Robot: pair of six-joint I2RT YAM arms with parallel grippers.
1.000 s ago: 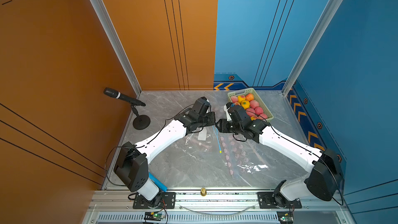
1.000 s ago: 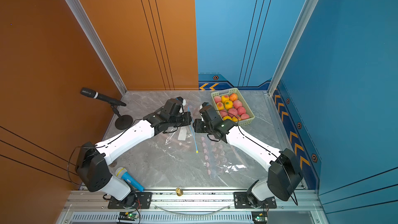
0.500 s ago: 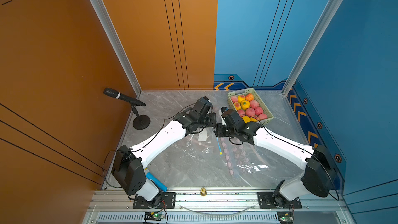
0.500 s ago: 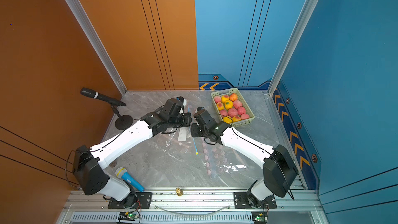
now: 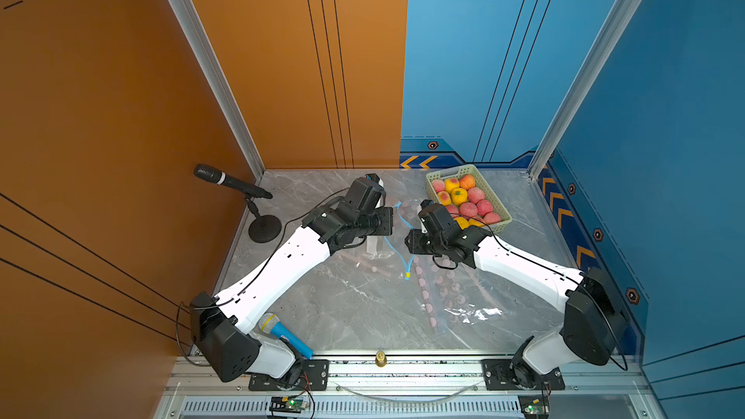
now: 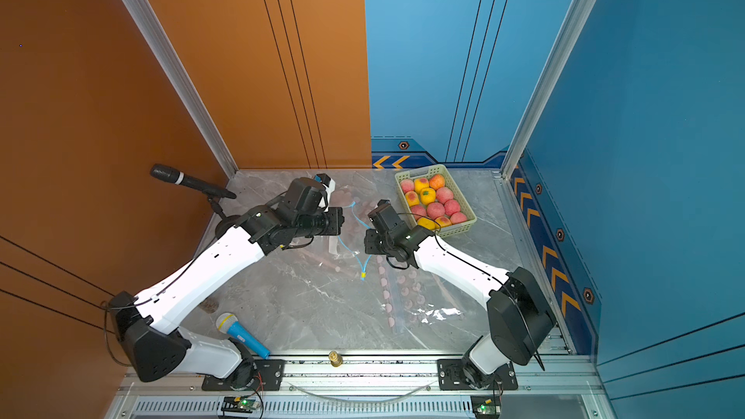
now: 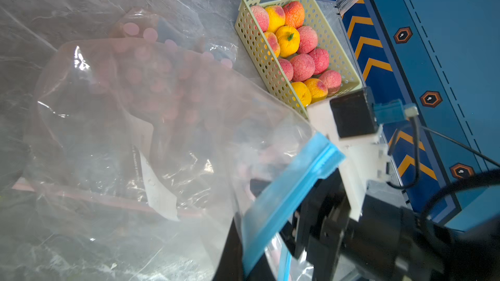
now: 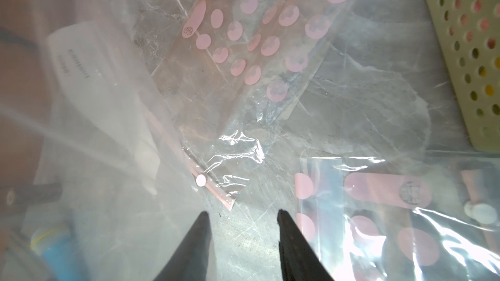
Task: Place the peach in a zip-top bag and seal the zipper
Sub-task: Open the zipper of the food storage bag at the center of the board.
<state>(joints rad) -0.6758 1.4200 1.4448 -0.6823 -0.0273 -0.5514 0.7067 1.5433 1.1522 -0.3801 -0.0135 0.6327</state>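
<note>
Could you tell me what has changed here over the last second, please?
The left arm's elbow has sunk toward the front rail and the right arm's elbow has swung inward; the zip-top bag's blue zipper, a short line before, now bows open between the grippers. Nothing newly grasped or released: the left gripper stays shut on the bag, the right gripper open. Peaches remain in the basket.

The print on the white label is too blurred to read.

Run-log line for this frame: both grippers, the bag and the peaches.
left gripper: shut on zip-top bag zipper edge | right gripper: open, empty | peaches: in basket | stage: bag not yet loaded
</note>
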